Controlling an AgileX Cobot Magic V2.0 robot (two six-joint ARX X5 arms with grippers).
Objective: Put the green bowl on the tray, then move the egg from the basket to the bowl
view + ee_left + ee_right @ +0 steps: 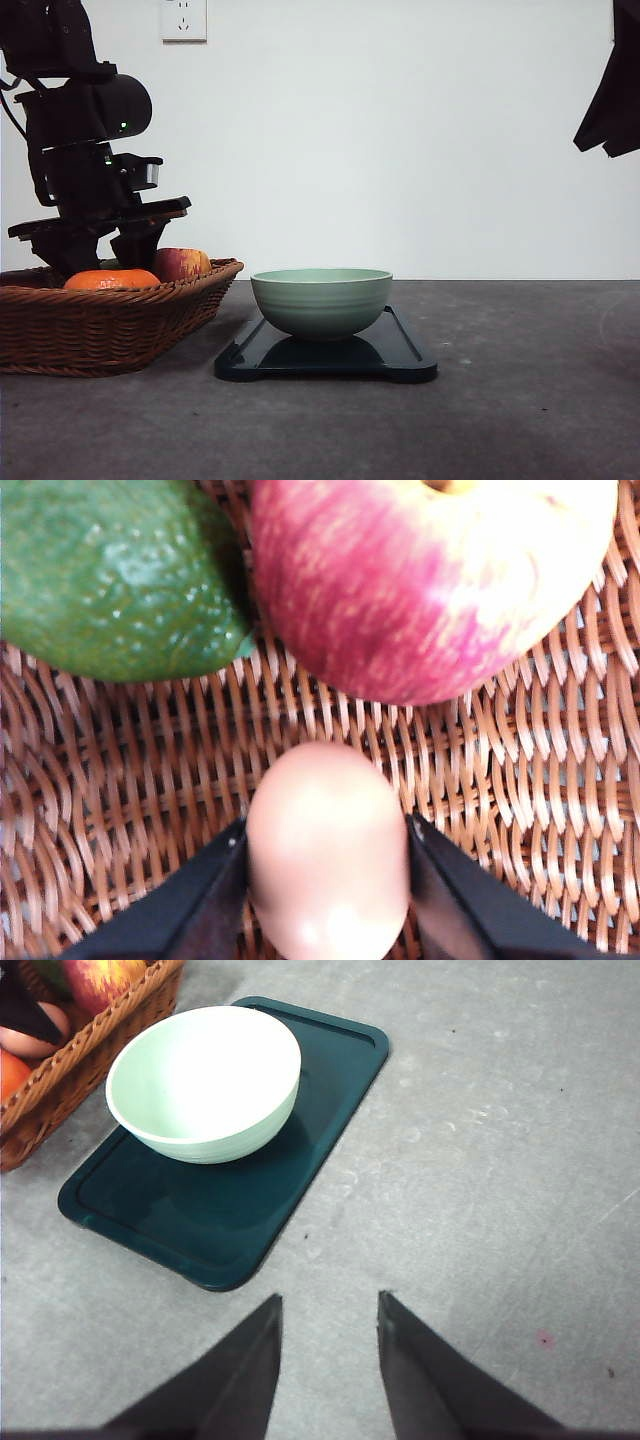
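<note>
The pale green bowl (pixel 321 300) stands on the dark tray (pixel 410 358), near the tray's middle; the right wrist view shows the bowl (pixel 205 1080) with nothing in it on the tray (pixel 240 1220). The tan egg (pixel 328 850) lies on the woven floor of the brown basket (pixel 110 325). My left gripper (pixel 322 865) reaches down into the basket, and its black fingers (pixel 215 900) press on both sides of the egg. My right gripper (pixel 328 1310) hovers open over bare table, short of the tray.
In the basket with the egg lie a red apple (pixel 430 580), a green avocado (pixel 110 575) and an orange (pixel 112 280). The right arm (pixel 610 95) hangs high at the right. Grey tabletop (pixel 530 380) stretches right of the tray.
</note>
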